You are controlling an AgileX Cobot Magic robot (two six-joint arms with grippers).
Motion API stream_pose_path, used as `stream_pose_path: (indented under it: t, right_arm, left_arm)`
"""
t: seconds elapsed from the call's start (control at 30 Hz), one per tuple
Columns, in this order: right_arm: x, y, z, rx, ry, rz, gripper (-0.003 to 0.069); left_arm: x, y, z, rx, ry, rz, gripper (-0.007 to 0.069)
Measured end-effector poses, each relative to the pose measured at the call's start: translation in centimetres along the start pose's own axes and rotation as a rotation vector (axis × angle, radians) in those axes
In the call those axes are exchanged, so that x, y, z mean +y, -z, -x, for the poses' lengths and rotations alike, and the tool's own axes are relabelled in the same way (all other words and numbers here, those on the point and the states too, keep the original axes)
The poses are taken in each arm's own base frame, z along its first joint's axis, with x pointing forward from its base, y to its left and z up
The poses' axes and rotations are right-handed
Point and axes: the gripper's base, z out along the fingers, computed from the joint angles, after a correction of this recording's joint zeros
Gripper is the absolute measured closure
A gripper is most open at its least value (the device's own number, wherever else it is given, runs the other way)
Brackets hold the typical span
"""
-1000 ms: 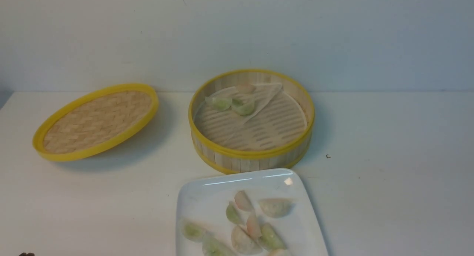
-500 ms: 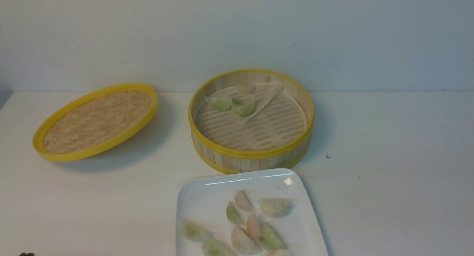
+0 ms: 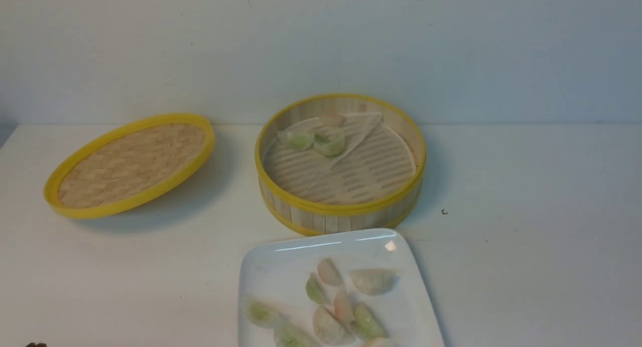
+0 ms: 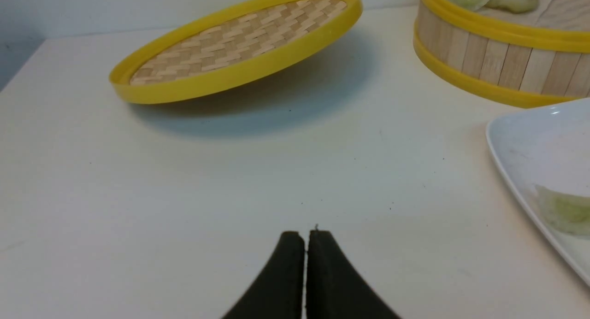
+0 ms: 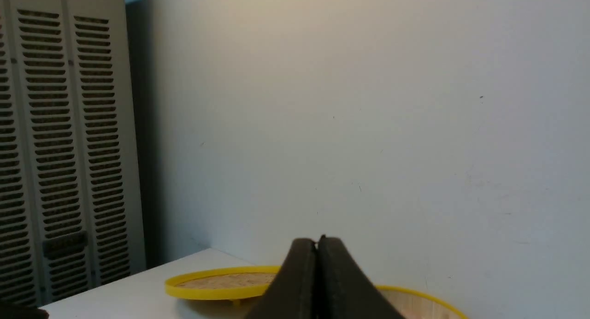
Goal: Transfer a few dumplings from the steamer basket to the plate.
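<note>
I am keeping my left gripper (image 4: 306, 233) pressed fully together, its two black fingers meeting at the tips with nothing between them; it is hovering low over the bare white table (image 3: 526, 236), well apart from the dishes. My right gripper (image 5: 318, 241) is likewise closed tight and holding nothing; it is pointing toward the pale wall (image 5: 368, 102), raised above the table.

The steamer basket (image 3: 341, 216) is standing upright at the middle of the table, near the wall. Three dumplings (image 3: 297, 139) are lying at its far left side on the pale paper liner (image 3: 361, 129), which is folded back over part of the slatted floor: two pale green ones side by side and a pinkish one just behind them.

The plate (image 3: 271, 272) is sitting just in front of the basket, its far edge close to the basket's wall; I cannot tell whether they touch. A cluster of green and pinkish dumplings is lying on its near half, partly cut off by the frame's lower edge.

The woven lid (image 3: 130, 164) is resting tilted on the table to the basket's left, apart from it.
</note>
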Motion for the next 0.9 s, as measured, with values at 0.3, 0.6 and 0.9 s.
stream_pose_path:
  t: [0.3,0.6,0.9]
  right_arm:
    - [-1.8,-1.0,-6.6,0.188,0.095,-0.402,0.0673]
    - [-3.9,0.2,-14.8,0.444,0.070,-0.659,0.0673]
    - [-4.0,0.2,-14.8,0.442,0.075,-0.660,0.0673]
  left_arm:
    - [0.0,0.0,0.0,0.001,0.000,0.000,0.0631]
    - [0.0,0.0,0.0,0.002,0.000,0.000,0.0631]
    - [0.0,0.0,0.0,0.002,0.000,0.000,0.0631]
